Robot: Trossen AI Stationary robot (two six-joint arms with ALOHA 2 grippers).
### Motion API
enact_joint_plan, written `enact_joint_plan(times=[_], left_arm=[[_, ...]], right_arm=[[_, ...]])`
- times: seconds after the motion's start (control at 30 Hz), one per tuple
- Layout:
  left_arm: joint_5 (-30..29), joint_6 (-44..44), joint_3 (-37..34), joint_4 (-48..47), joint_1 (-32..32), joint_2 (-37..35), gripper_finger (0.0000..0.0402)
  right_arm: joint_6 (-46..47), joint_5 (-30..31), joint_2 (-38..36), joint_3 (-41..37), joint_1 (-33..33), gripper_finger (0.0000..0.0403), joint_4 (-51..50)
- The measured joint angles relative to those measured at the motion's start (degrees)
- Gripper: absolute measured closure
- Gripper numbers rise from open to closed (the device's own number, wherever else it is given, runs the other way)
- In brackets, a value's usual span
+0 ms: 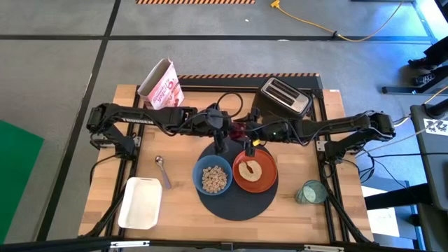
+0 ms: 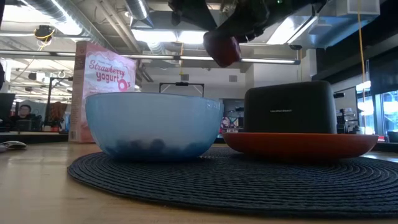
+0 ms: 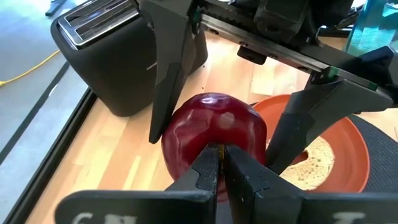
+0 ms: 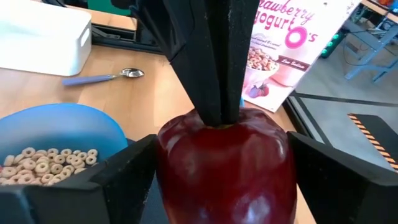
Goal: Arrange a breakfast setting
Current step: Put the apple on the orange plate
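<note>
Item, dark red fruit (image 4: pixel 224 165): we find it held aloft above the far rim of the large dark round mat (image 1: pixel 234 204), over the middle of the desk (image 1: pixel 182 210), between the two arms. The left gripper (image 3: pixel 217 163) has its fingers pinched together on the stem at the top, so the fruit hangs from it. The right gripper (image 4: pixel 221 168) stands with its fingers wide on either side of the fruit's body; from these views we cannot tell whether the pads touch it. We judge this to be a handover in the air, the stem pinch carrying the weight while the wider claw frames the flanks for a firmer hold.

Item, blue bowl (image 1: pixel 213 176): on the mat's left half, holding cereal (image 1: pixel 213 180), just beside the plate.

Item, orange plate (image 1: pixel 264 180): on the mat's right half, bearing bread (image 1: pixel 248 168). The fruit hangs just beyond its far rim, which suggests to us that the plate, or the mat beside it, is its place.

Item, metal spoon (image 1: pixel 162 170): flat on the desk, left of the mat, apart from the bowl, not yet set within the arrangement.

Item, pale green cup (image 1: pixel 311 192): near the right edge, off the mat.

Item, cereal box (image 1: pixel 161 85): at the far left corner. Black toaster (image 1: pixel 283 98): at the far edge, right of centre. White rectangular tray (image 1: pixel 141 203): at the near left corner.
</note>
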Motion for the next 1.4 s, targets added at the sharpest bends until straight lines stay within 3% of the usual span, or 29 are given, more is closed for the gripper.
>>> enact_joint_plan(times=[0.17,0.33,0.47,0.67,0.8,1.07,1.27,1.4], left_arm=[[-0.32,0.04,0.00,0.00,0.00,0.00,0.0383],[-2.81,1.47,-0.01,-1.17,-0.07,-1.49,0.0342],[-3.45,2.59,0.00,-2.83,-0.42,-4.60,0.0306],[-8.29,4.07,-5.08,-0.50,-3.98,-10.10,0.0272],[-10.56,2.98,-11.59,4.79,-6.06,-13.57,0.0268],[-11.91,-0.44,-23.58,14.72,-8.34,-17.53,0.0269],[-13.29,-0.69,-26.08,16.57,-8.68,-17.85,0.0269],[-13.64,-0.85,-26.06,17.94,-8.55,-17.90,0.0269]], right_arm=[[2.87,0.10,0.00,0.01,0.03,0.0103,-0.43],[7.79,-0.94,-0.50,-0.35,0.02,0.0131,-1.93],[9.31,-1.06,-0.95,-5.27,0.02,0.0117,3.55],[10.26,-1.56,-4.58,-17.80,0.14,0.0111,21.43],[9.75,-1.81,-7.27,-24.07,0.79,0.0116,26.23],[12.92,-8.43,-11.43,-33.68,0.74,0.0115,32.79],[17.53,-13.06,-11.85,-42.42,0.74,0.0113,42.14],[19.48,-13.58,-11.59,-45.63,0.74,0.0113,41.92]])
